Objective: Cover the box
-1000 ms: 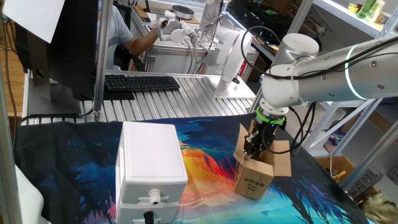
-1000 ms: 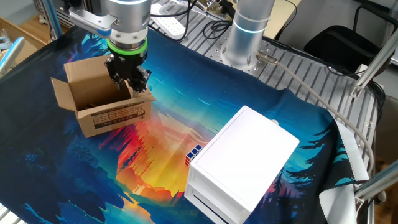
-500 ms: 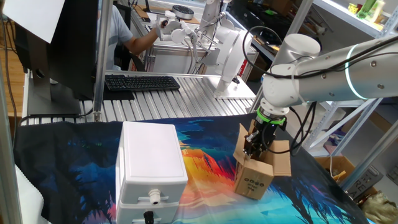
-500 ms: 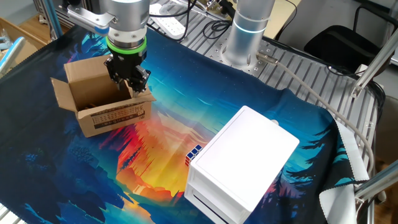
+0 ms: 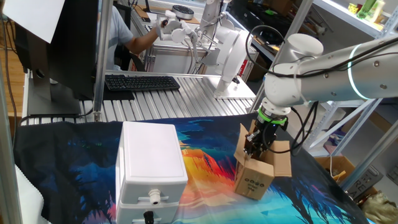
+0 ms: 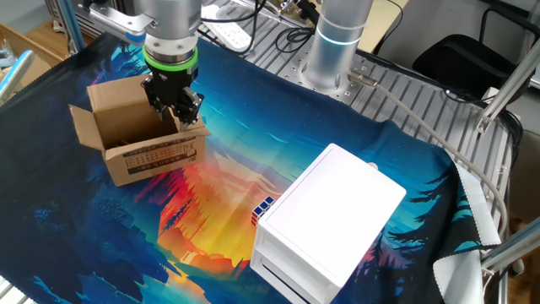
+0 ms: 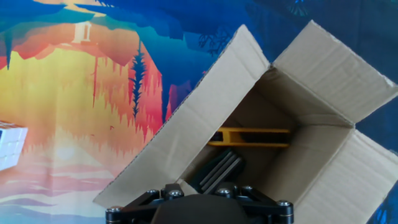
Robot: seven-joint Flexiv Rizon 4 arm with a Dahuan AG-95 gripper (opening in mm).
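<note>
The small brown cardboard box (image 5: 254, 178) stands open on the colourful mat, black print on its front side. It also shows in the other fixed view (image 6: 150, 157) and fills the hand view (image 7: 323, 81). My gripper (image 5: 254, 145) is at the box's rim, jaws close together on one raised top flap (image 7: 199, 118). In the other fixed view the gripper (image 6: 175, 108) sits at the box's right flap. A ribbed black object (image 7: 217, 173) is inside the box. A yellow part (image 7: 249, 137) lies inside the box.
A large white plastic case (image 5: 151, 163) with a front connector stands left of the box; it also shows in the other fixed view (image 6: 331, 218). A small cube (image 6: 262, 209) lies beside it. A keyboard (image 5: 142, 82) and the robot base (image 6: 336, 46) are behind the mat.
The arm has shifted very slightly. The gripper stays at the same flap and the box has not visibly moved.
</note>
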